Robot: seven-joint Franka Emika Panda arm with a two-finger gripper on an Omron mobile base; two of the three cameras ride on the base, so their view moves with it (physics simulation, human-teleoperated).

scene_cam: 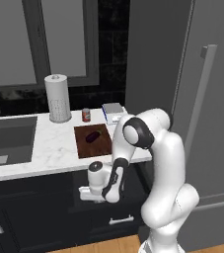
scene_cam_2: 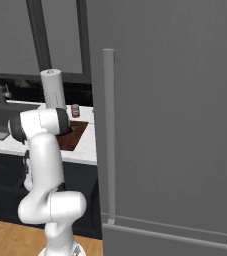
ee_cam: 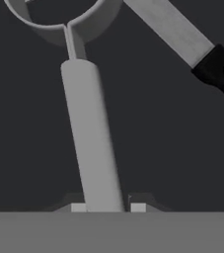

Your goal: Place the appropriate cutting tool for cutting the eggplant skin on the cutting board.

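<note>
- Pincer is down low in front of the counter, inside what looks like an open drawer below it; the arm folds down from the counter edge in the left base view.
- Hand view: peeler lies on a dark floor, handle running straight up between the two fingertips, forked head at the top of the view.
- Jaws straddle the handle's near end, one tip each side. Can't tell whether they're clamped on it or just bracketing it; contact is hidden at the bottom edge.
- Black-handled knife lies just beside it, upper right, apart from the peeler. Wrong tool, keep clear.
- Handling guess: metal, rigid, light, smooth round handle, so likely slippery. Grip mid-handle, across the narrow width, not on the forked head. An end-of-handle grip may let it swing.
- Target: cutting board on the counter, eggplant lying on it. Bare board shows on the near side of the eggplant for the drop.
</note>
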